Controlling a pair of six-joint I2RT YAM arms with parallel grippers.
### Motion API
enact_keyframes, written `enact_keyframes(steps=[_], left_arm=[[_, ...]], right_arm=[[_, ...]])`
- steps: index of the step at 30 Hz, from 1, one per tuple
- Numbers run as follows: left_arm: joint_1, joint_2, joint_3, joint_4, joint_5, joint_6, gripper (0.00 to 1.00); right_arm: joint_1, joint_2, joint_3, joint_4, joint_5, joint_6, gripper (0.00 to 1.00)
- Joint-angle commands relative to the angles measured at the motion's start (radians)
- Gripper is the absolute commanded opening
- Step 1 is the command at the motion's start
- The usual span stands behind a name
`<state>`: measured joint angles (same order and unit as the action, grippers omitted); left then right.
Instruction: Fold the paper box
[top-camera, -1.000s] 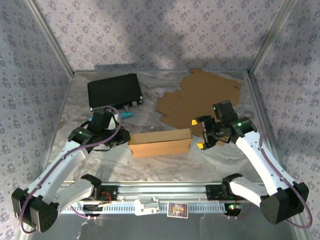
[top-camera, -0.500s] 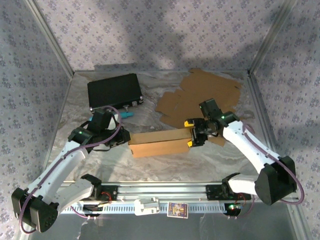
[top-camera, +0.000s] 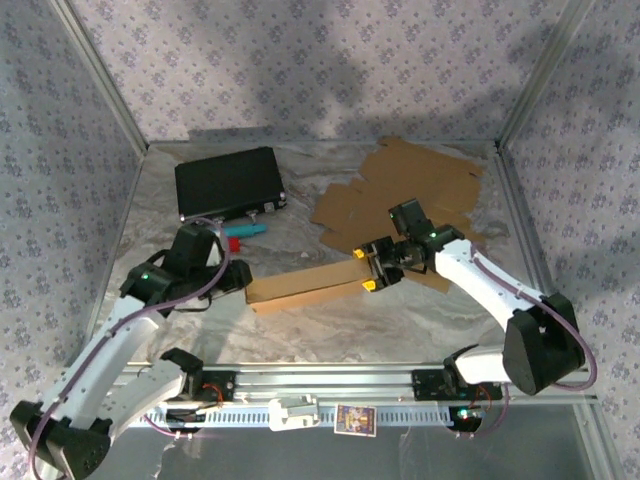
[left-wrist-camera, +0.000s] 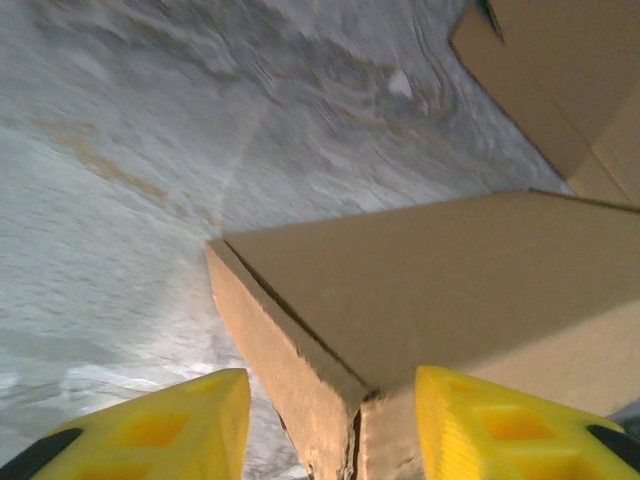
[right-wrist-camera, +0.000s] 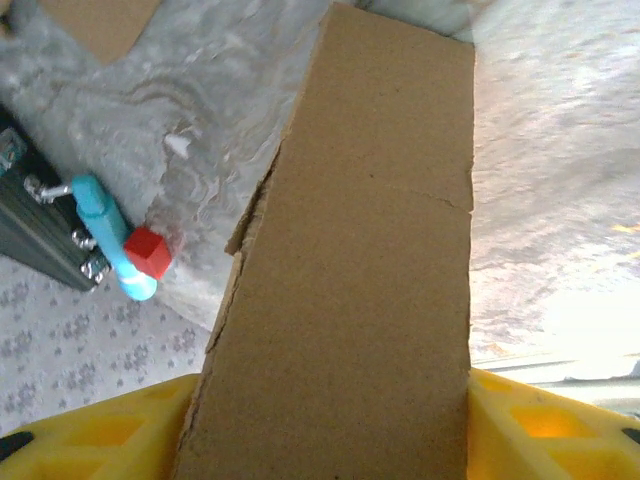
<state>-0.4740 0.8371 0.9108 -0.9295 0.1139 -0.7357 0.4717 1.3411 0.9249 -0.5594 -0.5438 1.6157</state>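
Now, my right claw (right-wrist-camera: 330, 390) has a yellow finger against each long side of the box (top-camera: 305, 283), so I read it as gripping the right end across its width. My left claw (left-wrist-camera: 330, 405) stands open at the opposite end. The box's corner sits between its jaws, with one finger touching the cardboard and the other showing a gap beside it.

The box lies closed on the counter (top-camera: 330, 335), in front of my bases and between my two claws. Its long axis runs left to right, with the right end a little farther from me. Only my right claw looks straight down that length toward the other; my left claw sees the box run off at a slant. I judge that a push along the axis from either claw would go into the other, so the right hold has to steady the box while the left claw works its own end. A sheet of flat cardboard (top-camera: 400, 190) lies just beyond my right claw.
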Motion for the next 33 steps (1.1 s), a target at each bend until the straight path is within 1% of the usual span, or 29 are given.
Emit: enact_keyframes(steps=[1, 4, 7, 10, 14, 17, 19, 21, 22, 23, 25, 27, 28, 30, 32, 33], left_arm=[[-0.006, -0.072, 0.121, -0.130, -0.217, -0.037, 0.48], [-0.006, -0.106, 0.208, -0.205, -0.353, -0.053, 0.45], [-0.006, -0.104, 0.281, -0.219, -0.420, -0.032, 0.44], [-0.006, -0.083, 0.320, -0.184, -0.438, -0.005, 0.44], [-0.006, -0.069, 0.322, -0.127, -0.417, 0.007, 0.44], [-0.007, -0.056, 0.319, -0.120, -0.391, 0.025, 0.44], [-0.008, -0.048, 0.317, -0.112, -0.377, 0.047, 0.44], [-0.007, -0.042, 0.316, -0.103, -0.374, 0.071, 0.44], [-0.006, -0.039, 0.313, -0.091, -0.369, 0.084, 0.43], [-0.006, -0.033, 0.310, -0.085, -0.366, 0.093, 0.43], [-0.006, -0.024, 0.300, -0.069, -0.356, 0.102, 0.44], [-0.006, -0.014, 0.286, -0.046, -0.337, 0.104, 0.44], [-0.006, -0.012, 0.275, -0.030, -0.323, 0.100, 0.44], [-0.006, 0.001, 0.260, -0.004, -0.299, 0.086, 0.44], [-0.006, 0.019, 0.242, 0.034, -0.260, 0.073, 0.44], [-0.005, 0.024, 0.231, 0.065, -0.231, 0.071, 0.44]], right_arm=[[0.036, 0.044, -0.031, 0.165, 0.061, -0.052, 0.59], [0.087, 0.079, -0.023, 0.270, 0.091, -0.054, 0.58], [0.152, 0.108, -0.028, 0.381, 0.143, -0.022, 0.58], [0.214, 0.140, -0.065, 0.544, 0.230, 0.006, 0.59], [0.290, 0.235, -0.110, 0.790, 0.316, 0.055, 0.58], [0.349, 0.320, -0.104, 0.873, 0.349, 0.102, 0.59], [0.394, 0.364, -0.096, 0.903, 0.391, 0.126, 0.62], [0.434, 0.402, -0.071, 0.860, 0.408, 0.156, 0.80], [0.448, 0.419, -0.060, 0.830, 0.403, 0.172, 0.85], [0.458, 0.431, -0.050, 0.783, 0.381, 0.193, 0.89], [0.468, 0.423, -0.065, 0.729, 0.362, 0.227, 0.93], [0.463, 0.371, -0.067, 0.613, 0.355, 0.218, 0.95], [0.454, 0.330, -0.050, 0.529, 0.366, 0.180, 0.96], [0.426, 0.261, 0.025, 0.328, 0.395, 0.029, 0.97], [0.379, 0.239, 0.145, 0.181, 0.392, -0.228, 0.95], [0.362, 0.253, 0.215, 0.117, 0.379, -0.365, 0.93]])
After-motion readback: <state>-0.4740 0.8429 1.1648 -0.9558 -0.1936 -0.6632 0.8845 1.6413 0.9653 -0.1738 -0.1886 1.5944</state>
